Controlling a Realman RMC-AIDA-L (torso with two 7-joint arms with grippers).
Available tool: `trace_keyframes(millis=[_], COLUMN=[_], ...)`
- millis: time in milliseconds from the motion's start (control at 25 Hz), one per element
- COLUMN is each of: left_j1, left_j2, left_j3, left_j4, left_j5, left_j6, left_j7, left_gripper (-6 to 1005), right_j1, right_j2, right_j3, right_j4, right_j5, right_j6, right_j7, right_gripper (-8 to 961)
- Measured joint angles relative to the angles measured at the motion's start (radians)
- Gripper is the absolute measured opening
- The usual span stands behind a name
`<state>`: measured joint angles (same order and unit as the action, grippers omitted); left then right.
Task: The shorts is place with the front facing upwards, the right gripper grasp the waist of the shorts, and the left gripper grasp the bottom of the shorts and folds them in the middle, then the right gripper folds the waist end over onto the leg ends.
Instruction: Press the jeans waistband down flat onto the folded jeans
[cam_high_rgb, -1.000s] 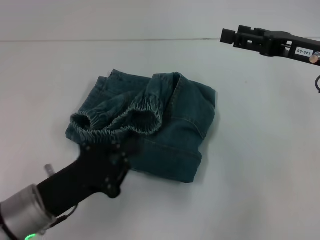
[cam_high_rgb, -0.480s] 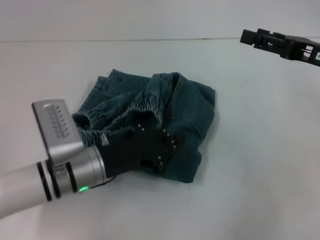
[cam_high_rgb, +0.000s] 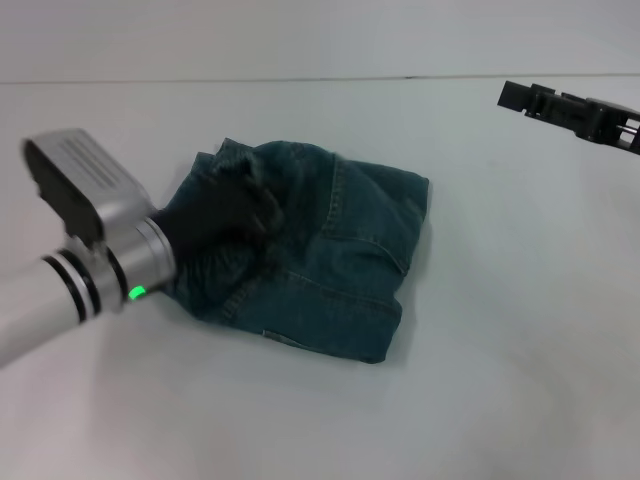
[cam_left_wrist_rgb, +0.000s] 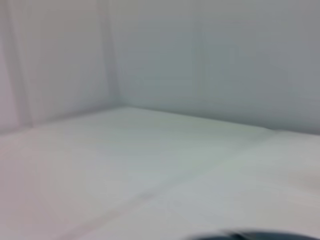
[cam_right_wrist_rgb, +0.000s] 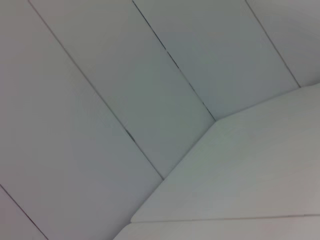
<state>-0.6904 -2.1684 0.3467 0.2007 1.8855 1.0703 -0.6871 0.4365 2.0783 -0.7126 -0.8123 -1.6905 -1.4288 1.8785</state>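
The shorts lie folded into a compact blue-green denim bundle at the middle of the white table, with a flat stitched hem along the near edge. The left gripper reaches in from the left and sweeps across the bundle's left part, its black body covering the cloth there. The waist of the shorts is hidden under it. The right gripper hovers at the far right, high above the table and well clear of the shorts. Neither wrist view shows fingers. A dark sliver edges the left wrist view.
The white table spreads around the shorts on all sides. Its far edge meets a pale wall. The right wrist view shows only wall panels and the table corner.
The left arm swung from the near side up and left onto the shorts' left part. The puckered waistband seen earlier is now covered. The right gripper drew back to the right.
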Motion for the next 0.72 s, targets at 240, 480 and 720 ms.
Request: trace_keyframes(millis=[240, 480, 720], left_j1=[-0.005, 0.046, 0.151], left_j2=[0.002, 0.002, 0.004], left_j3=[-0.027, -0.021, 0.144], left_j4=[0.055, 0.094, 0.199], left_j5=[-0.131, -0.203, -0.164], left_j6=[-0.086, 0.076, 0.437], left_j7=[0.006, -0.001, -0.071], left_gripper=[2, 1, 1], right_j1=[0.002, -0.010, -0.038], right_j2=[-0.003, -0.009, -0.020], right_j3=[0.001, 0.003, 0.017], right_j4=[0.032, 0.032, 0.025], right_j5=[-0.004, -0.004, -0.002], right_j6=[0.000, -0.022, -0.093], right_j7=[-0.004, -0.033, -0.102], right_gripper=[914, 916, 918])
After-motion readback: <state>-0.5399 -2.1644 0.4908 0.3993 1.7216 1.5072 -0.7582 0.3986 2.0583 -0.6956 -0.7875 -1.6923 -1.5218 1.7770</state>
